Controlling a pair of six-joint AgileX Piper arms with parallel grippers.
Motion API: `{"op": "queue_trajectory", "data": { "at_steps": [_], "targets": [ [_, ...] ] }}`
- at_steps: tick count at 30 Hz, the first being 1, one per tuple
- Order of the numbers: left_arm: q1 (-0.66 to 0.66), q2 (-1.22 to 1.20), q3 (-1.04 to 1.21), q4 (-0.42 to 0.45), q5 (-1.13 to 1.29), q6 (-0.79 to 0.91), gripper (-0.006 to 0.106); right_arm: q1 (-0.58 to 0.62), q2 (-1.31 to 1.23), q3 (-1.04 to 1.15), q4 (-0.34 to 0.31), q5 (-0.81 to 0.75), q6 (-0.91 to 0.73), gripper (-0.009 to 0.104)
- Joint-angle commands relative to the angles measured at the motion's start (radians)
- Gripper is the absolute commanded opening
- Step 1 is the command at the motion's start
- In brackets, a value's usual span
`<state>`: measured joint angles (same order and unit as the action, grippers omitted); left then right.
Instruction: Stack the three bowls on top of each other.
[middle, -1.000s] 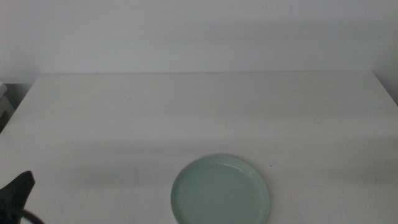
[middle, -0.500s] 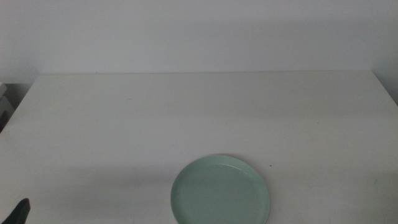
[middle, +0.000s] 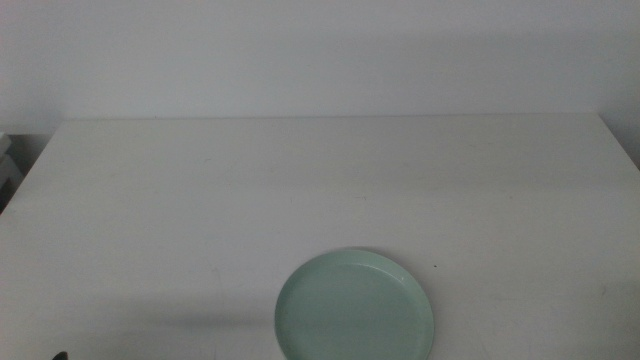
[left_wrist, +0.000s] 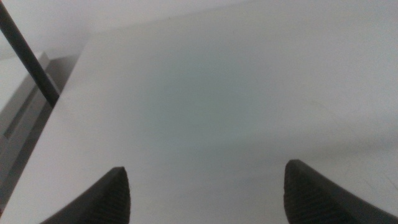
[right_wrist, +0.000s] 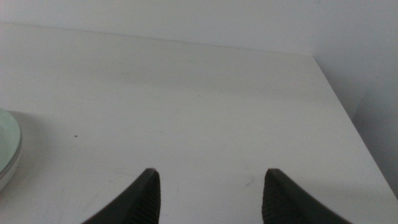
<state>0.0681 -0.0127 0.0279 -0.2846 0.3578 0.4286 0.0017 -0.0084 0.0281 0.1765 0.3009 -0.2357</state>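
Mid view: green bowl (middle: 354, 306) sits low in the frame, a bit right of center, its near rim cut by the bottom edge. It rests on top of a paler bowl, upright, inside looks bare. Can't tell from this view what lies under it. Only green shows on top; no white or grey bowl can be made out separately.

Right wrist view: a sliver of the bowl's rim shows at the left edge of the frame, w/ a paler edge below the green, a second rim underneath. Right gripper (right_wrist: 210, 202) hangs over bare surface, well apart from the bowl, fingers (right_wrist: 147, 193) spread moderately wide, nothing between them. The surface's far corner and a pale wall (right_wrist: 348, 31) fill the top right of that frame.

Left wrist view: left gripper (left_wrist: 205, 199) over bare surface, fingers (left_wrist: 112, 198) spread wide, holding nothing. A thin dark rod (left_wrist: 28, 53) crosses the upper left of that frame diagonally, next to the surface's edge; grey stuff beyond that edge is blurred.

Mid view shows just a tiny dark speck (middle: 60, 355) at the bottom left edge, too small to say what it is. Wall (middle: 320, 50) across the top is plain white.
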Motion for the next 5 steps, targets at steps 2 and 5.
{"op": "queue_trajectory", "data": {
  "at_steps": [2,5],
  "targets": [
    [0.001,-0.015,-0.002,-0.008,-0.053,-0.005,0.082,-0.008,-0.029,-0.005,-0.011,-0.074,-0.009,0.043],
    [0.001,-0.015,-0.002,-0.008,-0.053,-0.005,0.082,-0.008,-0.029,-0.005,-0.008,-0.074,-0.009,0.043]
  ]
}}
